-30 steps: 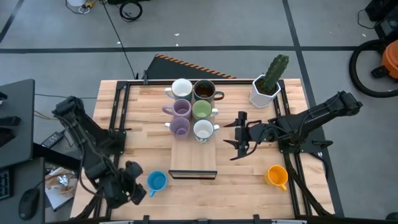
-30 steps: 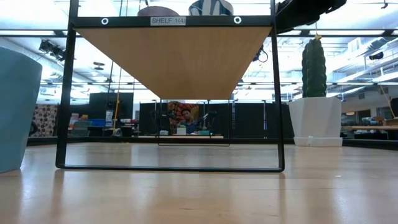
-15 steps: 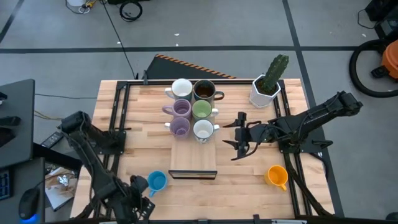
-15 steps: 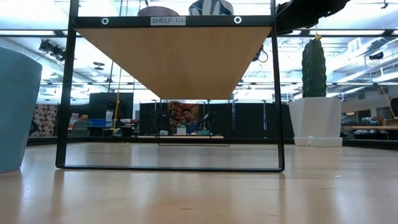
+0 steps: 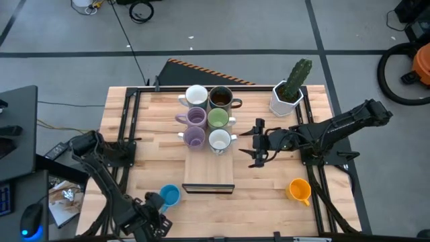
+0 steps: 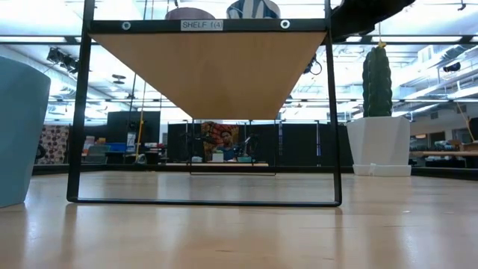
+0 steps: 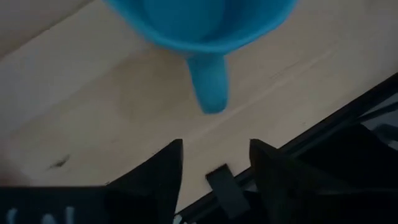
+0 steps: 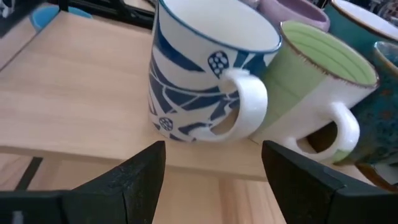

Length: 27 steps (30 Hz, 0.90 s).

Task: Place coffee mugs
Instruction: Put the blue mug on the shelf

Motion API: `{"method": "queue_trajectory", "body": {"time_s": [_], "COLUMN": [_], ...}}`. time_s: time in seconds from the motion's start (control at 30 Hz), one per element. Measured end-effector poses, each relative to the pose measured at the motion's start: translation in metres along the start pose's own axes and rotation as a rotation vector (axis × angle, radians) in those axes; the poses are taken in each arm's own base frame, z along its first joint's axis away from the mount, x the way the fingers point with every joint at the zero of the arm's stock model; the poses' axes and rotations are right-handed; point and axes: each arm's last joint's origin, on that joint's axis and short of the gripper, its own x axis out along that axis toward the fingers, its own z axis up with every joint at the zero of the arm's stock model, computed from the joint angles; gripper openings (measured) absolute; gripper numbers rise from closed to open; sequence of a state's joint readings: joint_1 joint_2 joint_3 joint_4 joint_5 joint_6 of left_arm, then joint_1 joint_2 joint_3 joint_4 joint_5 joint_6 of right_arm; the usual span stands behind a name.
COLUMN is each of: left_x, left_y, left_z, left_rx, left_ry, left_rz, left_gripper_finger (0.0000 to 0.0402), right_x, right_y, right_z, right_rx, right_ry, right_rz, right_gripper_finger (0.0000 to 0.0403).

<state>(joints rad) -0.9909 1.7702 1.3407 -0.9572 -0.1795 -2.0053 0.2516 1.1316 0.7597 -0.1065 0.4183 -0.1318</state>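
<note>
Six mugs stand on the wooden shelf [image 5: 209,176]: white [image 5: 196,95], dark brown [image 5: 220,98], two lilac [image 5: 195,117], green [image 5: 218,119] and blue-patterned white [image 5: 220,140]. The blue mug [image 5: 169,195] stands on the table, its handle [image 7: 210,87] pointing at my left gripper [image 7: 214,165], which is open just short of it, near the table's near edge [image 5: 158,204]. The orange mug [image 5: 299,189] stands at the near right. My right gripper [image 5: 258,143] is open beside the patterned mug [image 8: 205,68], level with its handle and apart from it.
A white faceted pot with a cactus [image 5: 289,94] stands at the far right corner, behind my right arm. Black frame rails [image 5: 127,128] run along both table sides. Bare table lies between the blue and orange mugs, in front of the shelf's near end.
My left arm has swung toward the table's near edge, and its gripper has moved round to the near left of the blue mug. The mugs have stayed where they were.
</note>
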Motion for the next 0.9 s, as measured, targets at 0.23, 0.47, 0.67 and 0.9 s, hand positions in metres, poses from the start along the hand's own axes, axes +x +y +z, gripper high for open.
{"method": "queue_trajectory", "body": {"time_s": [0.23,0.47,0.67,0.9], "left_x": [-0.002,-0.001,0.001,0.003], "left_y": [0.004,0.003,-0.002,-0.007], "left_z": [0.000,0.003,0.015,0.027], "left_rx": [-0.049,-0.119,-0.112,-0.072], "left_ry": [-0.006,-0.033,-0.098,-0.128], "left_rz": [0.030,0.021,-0.003,-0.004], "left_gripper_finger": [0.0265,0.0272,0.0259,0.0247], "right_x": [0.000,0.000,0.000,0.000], "right_y": [0.000,0.001,0.001,0.001], "right_z": [0.001,0.002,0.003,0.003], "right_rx": [0.002,0.008,0.010,0.014], "right_ry": [-0.009,-0.021,-0.026,-0.027], "right_rz": [0.005,0.024,0.025,0.026], "right_gripper_finger": [0.0271,0.0270,0.0270,0.0269]}}
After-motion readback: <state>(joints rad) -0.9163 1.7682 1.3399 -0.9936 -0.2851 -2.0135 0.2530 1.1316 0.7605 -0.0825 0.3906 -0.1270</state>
